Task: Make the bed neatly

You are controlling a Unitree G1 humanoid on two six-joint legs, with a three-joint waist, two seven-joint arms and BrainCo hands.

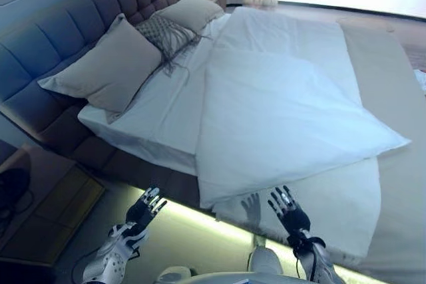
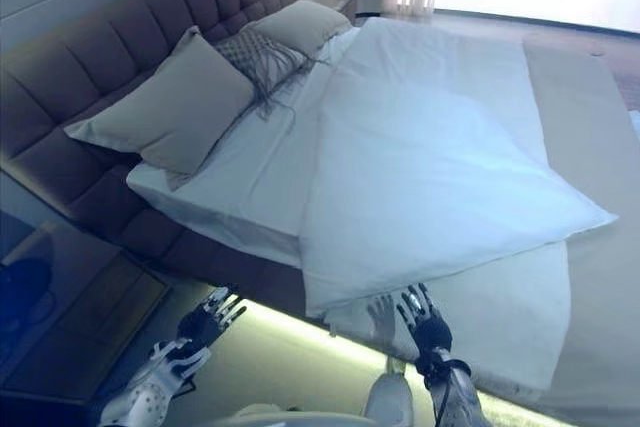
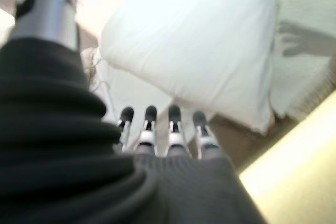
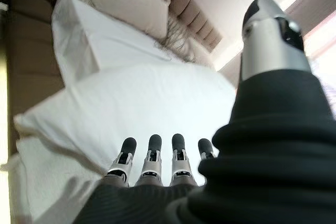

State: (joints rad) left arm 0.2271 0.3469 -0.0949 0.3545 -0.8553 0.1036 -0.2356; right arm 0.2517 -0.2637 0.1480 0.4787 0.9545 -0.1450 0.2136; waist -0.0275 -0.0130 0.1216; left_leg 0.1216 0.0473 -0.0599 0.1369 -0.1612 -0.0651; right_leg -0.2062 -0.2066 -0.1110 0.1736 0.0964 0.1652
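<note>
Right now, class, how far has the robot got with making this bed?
Barely begun. Done: the pillows sit at the headboard. In hand: nothing; the left hand and right hand hover open by the bed's edge. Left: the white duvet lies skewed, one corner jutting sideways, the sheet below the pillows uncovered; it needs straightening.

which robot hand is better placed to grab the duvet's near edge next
Right, probably. The right robot hand hangs open just below the duvet edge that lies slantwise on top of the bed. The left robot hand, also open, sits off beside the bare bed frame, farther from the duvet corner.
</note>
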